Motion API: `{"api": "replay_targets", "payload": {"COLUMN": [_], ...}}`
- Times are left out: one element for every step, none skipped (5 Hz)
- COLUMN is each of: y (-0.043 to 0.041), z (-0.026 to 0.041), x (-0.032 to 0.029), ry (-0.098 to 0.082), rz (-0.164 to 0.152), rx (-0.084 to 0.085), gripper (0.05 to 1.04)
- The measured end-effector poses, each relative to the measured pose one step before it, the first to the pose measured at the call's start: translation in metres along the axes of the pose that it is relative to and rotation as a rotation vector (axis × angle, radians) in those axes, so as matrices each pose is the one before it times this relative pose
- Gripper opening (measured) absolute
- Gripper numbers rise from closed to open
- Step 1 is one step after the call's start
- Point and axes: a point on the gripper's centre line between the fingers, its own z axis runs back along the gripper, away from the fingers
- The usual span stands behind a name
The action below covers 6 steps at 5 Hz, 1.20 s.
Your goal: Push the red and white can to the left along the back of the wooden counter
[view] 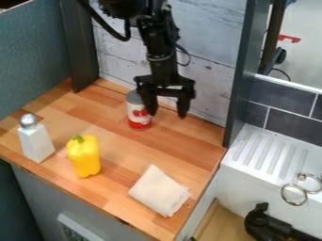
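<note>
Black two-finger gripper, held wide, just beside a red-and-white cylindrical metal can; both stand beyond a yellow, rounded, plastic-looking pepper. Can likely stiff, smooth (perhaps slippery near its rim), best held across its middle.

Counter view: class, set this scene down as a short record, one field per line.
surface: wooden counter
gripper: black gripper, open, low over the back of the counter
nearest thing: red and white can, upright, partly behind one finger; contact unclear
front left: white shaker with silver top, upright
beside shaker: yellow pepper, green stem
front right: white cloth, folded
</note>
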Motion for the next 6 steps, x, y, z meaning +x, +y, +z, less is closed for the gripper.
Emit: {"api": "replay_targets", "payload": {"y": [0.02436,0.02957,0.02126,0.01866,0.02012,0.00002], "z": [0.00238,0.0013,0.00975,0.01513,-0.0013,0.00866], "x": [0.00066,0.00179,-0.00159,0.00334,0.00025,-0.00545], "ry": [0.0018,-0.0037,-0.0332,-0.0362,0.0063,0.0004], "rz": [0.0409,0.0405,0.0286,0.0055,0.0217,0.0046], "rx": [0.0511,0.0536,0.065,0.0602,0.0058,-0.0145], "gripper": [1.001,1.001,1.001,1.001,1.001,1.001]}}
